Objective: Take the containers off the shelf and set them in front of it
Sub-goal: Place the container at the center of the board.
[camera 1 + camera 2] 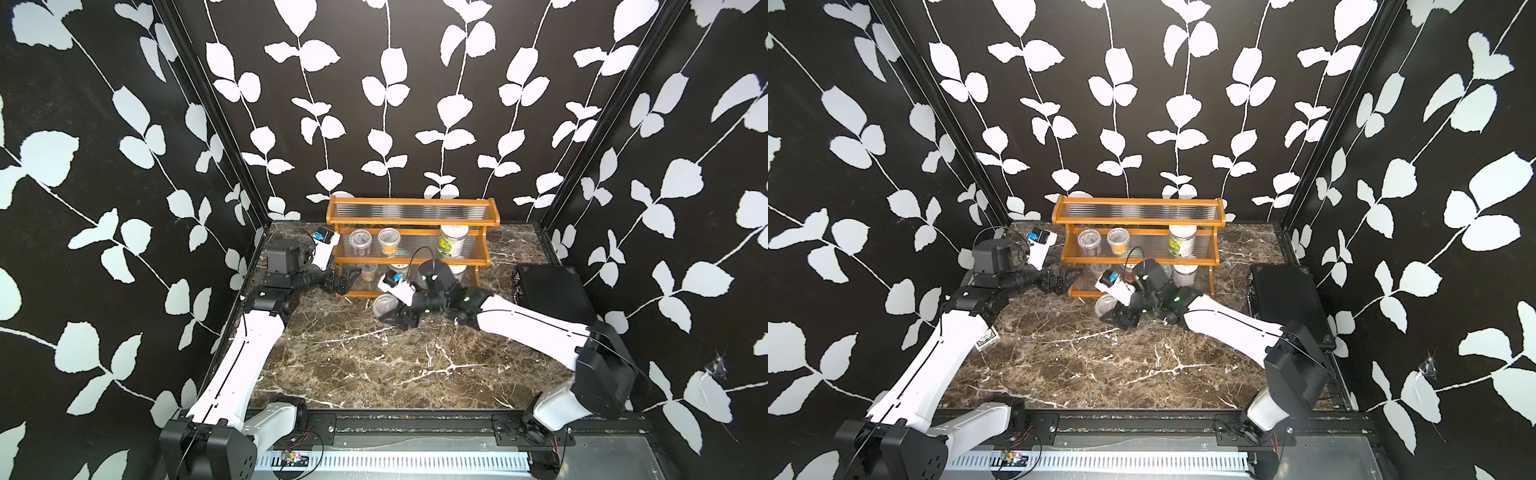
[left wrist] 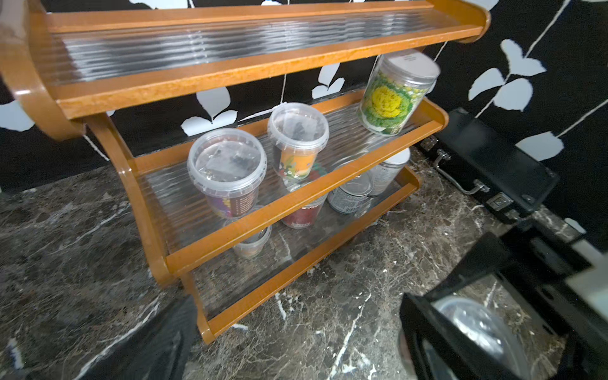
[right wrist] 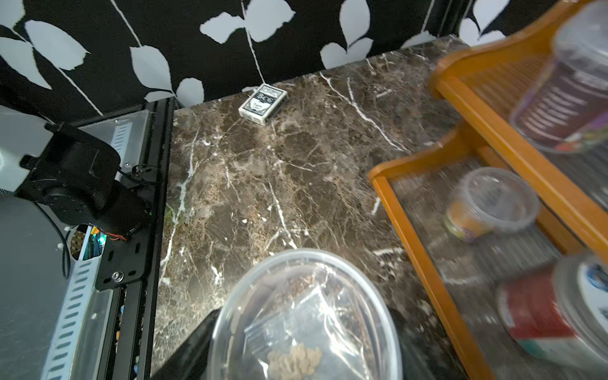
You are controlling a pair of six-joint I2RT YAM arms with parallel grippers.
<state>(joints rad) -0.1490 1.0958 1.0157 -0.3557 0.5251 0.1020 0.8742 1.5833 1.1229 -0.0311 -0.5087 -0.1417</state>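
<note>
Faced a shelf (image 1: pixel 415 221) backed against the tabletop's (image 1: pixel 374 365) far edge, top tier bare, lower tiers stocked. Held the left gripper (image 1: pixel 343 281) wide and empty beside the shelf's left end, probably poised for another pick. Clamped the right gripper (image 1: pixel 392 313) round a cup (image 1: pixel 380 303) just before the bottom rail, apparently for setting down. Showed a jar (image 1: pixel 452 241) and two cups (image 1: pixel 360 242) on the middle tier, not yet removed.
</note>
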